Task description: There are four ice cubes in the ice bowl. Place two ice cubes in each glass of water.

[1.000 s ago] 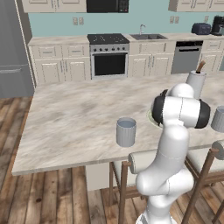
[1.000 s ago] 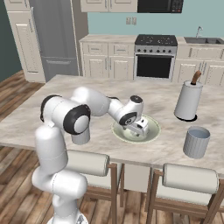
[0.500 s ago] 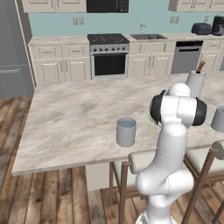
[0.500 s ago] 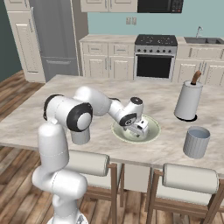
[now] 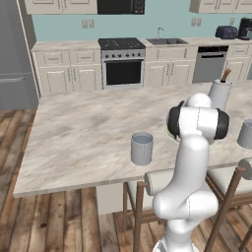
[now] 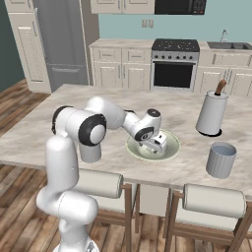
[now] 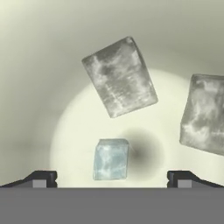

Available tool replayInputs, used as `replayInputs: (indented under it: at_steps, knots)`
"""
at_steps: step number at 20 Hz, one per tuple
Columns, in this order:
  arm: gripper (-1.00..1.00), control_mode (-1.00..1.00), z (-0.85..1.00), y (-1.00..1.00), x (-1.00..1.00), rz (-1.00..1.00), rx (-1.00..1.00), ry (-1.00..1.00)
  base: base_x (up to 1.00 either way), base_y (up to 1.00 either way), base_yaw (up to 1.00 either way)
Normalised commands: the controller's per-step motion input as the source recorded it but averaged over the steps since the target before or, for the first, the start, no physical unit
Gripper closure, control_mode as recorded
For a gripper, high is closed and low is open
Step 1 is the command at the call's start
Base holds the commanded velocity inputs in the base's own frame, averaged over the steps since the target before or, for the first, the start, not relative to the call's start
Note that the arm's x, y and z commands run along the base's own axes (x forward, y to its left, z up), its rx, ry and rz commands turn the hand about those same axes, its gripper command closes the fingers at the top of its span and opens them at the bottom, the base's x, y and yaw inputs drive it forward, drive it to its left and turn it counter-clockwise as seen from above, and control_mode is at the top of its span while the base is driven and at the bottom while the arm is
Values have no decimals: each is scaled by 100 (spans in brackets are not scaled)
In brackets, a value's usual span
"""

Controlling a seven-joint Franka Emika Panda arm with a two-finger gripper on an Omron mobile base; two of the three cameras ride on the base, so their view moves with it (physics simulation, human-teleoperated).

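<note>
three grey-white ice cubes [image 7: 119, 77] lie apart inside the ice bowl [image 6: 170, 150].

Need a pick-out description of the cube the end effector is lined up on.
On the marble island, find the ice bowl. Inside it, the end effector hangs open over one ice cube. It is the smaller, pale blue one; the two beside it are bigger and mottled grey.

Ice cubes [image 7: 119, 76]: two mottled grey, cloudy, frosted faces; third, lower centre of hand view, clearer, pale blue, glassy. Bowl [image 7: 52, 65]: smooth, matt cream-white, soft sheen at centre. Counter [image 5: 83, 133]: veined beige marble look, smooth, low gloss. Glasses [image 5: 141, 148]: grey-blue, faintly ribbed sides, matt. Holder [image 6: 211, 114]: plain white, smooth, brown wood-like handle on top. Arm [image 6: 74, 147]: glossy white shell, dark glossy joints. Floor [image 5: 49, 221]: brown wood planks. Stools [image 6: 214, 202]: pale cushion, brown wood frame. Stove [image 5: 123, 66]: dark front, metallic trim.
</note>
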Motion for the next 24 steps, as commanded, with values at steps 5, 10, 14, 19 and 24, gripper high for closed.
replayInputs:
  at_steps: [5, 10, 14, 19, 24]
  knots:
    - [-100, -100, -6, 0, 11, 0, 0, 0, 0, 0, 0]
    - [-100, -100, -11, 0, 11, 0, 0, 0, 0, 0, 0]
    - [-100, -100, -11, 0, 9, 0, 0, 0, 0, 0, 0]
    - [-100, -100, -10, -3, 10, 0, 0, 0, 0, 0, 0]
    - [-100, -100, -11, -2, 4, 0, 0, 0, 0, 0, 0]
